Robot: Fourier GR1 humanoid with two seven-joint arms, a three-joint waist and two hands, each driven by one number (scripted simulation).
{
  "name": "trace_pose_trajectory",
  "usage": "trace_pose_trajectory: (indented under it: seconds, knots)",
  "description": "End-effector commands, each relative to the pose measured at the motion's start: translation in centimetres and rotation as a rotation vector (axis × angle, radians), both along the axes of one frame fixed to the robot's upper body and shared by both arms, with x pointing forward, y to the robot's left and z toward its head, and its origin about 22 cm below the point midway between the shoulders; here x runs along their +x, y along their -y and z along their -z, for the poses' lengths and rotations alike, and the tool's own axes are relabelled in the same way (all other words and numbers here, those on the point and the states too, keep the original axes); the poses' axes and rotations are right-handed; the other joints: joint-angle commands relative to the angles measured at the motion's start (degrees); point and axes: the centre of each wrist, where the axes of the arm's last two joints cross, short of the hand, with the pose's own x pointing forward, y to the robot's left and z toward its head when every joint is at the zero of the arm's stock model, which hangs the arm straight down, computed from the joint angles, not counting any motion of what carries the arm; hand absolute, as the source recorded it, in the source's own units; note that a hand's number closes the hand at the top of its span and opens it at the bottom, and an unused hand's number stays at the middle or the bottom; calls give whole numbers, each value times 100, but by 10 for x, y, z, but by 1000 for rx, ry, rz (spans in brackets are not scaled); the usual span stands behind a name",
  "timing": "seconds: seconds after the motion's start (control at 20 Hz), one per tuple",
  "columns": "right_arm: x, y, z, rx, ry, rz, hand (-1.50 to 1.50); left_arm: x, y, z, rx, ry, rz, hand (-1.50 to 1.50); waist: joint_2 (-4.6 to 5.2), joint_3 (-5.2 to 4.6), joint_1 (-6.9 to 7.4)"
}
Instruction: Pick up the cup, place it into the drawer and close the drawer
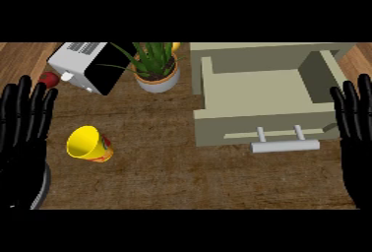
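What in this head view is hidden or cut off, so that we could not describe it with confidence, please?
- Red object, head view: partly hidden by the left hand; its kind is unclear.
- Yellow thing, head view: mostly behind the plant.
- Microwave, head view: cut off by the top edge.
- Drawer, head view: its right end sits behind the right hand.
- Cup: the print on its side is too small to read.

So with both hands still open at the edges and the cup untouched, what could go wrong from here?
1. The yellow cup is tilted, its mouth facing up-left, so curling fingers might roll it rather than hold it.
2. It lies nearer the left hand, while the open drawer sits toward the right hand; carrying it across could catch the drawer's front wall or handle.
3. The potted plant stands close beside the drawer and might get brushed.
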Motion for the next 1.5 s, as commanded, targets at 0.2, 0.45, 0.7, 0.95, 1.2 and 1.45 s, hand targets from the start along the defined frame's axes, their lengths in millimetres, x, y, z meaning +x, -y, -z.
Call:
trace_pose_trajectory:
  seconds: [0.2, 0.45, 0.7, 0.95, 1.2, 1.45]
  knots:
    - [9, -5, -3, -40, 29, -1, -150, 6, -47, -10, 32, -4, 32, -150, 18, -156, 291]
    - [-4, 5, 13, -124, -153, -158, -150, 14, -53, 32, -223, -244, -40, -150, 23, -156, 248]
    - [23, -4, 2, -114, -151, -155, -150, 17, -79, 63, -217, -245, -62, -150, 19, -157, 279]
    - [52, 5, 25, -112, -153, -131, -150, 42, -107, 69, -224, -308, -134, -150, 30, -155, 283]
    - [48, 25, -3, -122, -116, -136, -150, 23, -98, 117, -192, -372, -132, -150, 17, -155, 275]
    - [38, 21, -14, -119, -96, -148, -150, 43, -100, 154, -174, -424, -192, -150, 20, -157, 227]
